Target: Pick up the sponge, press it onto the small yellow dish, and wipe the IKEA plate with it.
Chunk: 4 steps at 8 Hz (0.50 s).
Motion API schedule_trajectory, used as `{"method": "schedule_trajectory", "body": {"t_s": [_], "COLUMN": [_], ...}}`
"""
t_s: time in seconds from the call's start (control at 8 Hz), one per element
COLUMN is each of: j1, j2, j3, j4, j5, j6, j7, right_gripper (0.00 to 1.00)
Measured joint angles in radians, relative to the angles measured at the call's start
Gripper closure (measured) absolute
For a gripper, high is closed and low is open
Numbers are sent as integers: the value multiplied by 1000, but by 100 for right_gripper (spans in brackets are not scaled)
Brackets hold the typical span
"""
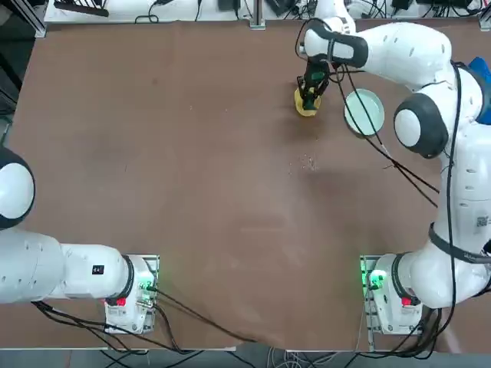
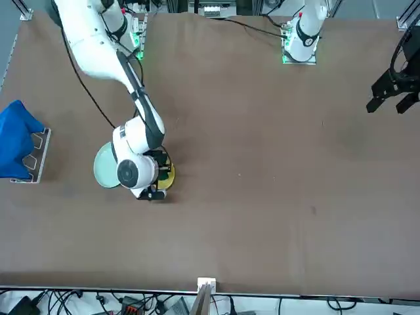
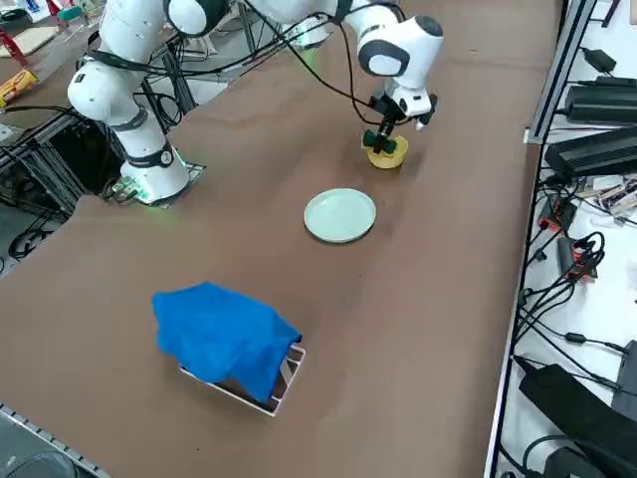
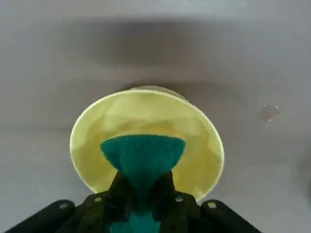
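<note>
My right gripper [image 4: 142, 201] is shut on the sponge [image 4: 142, 160], its green face squeezed narrow between the fingers. The sponge's end sits down inside the small yellow dish [image 4: 201, 141]. In the top view the right gripper [image 1: 309, 98] stands over the small yellow dish [image 1: 305, 110] a little right of the middle, near the top edge. The IKEA plate [image 1: 364, 112], pale blue-green, lies just right of it, partly under the arm. In the right side view the right gripper [image 3: 379, 137] is at the small yellow dish [image 3: 388, 154], with the IKEA plate [image 3: 339, 215] nearer the camera.
A blue cloth [image 3: 224, 337] is draped over a small stand [image 3: 284, 383] at the table's right side. Cables run from the arm across the table near the plate. A few pale specks [image 1: 308, 162] lie on the brown tabletop.
</note>
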Motion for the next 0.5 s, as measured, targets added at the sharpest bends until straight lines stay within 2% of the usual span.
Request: {"method": "schedule_trajectory", "body": {"t_s": [0.5], "j1": [-1], "j2": [12], "j3": [1], "j4": [3], "j5": [0], "j6": [11], "j7": [-12], "right_gripper": [78]}}
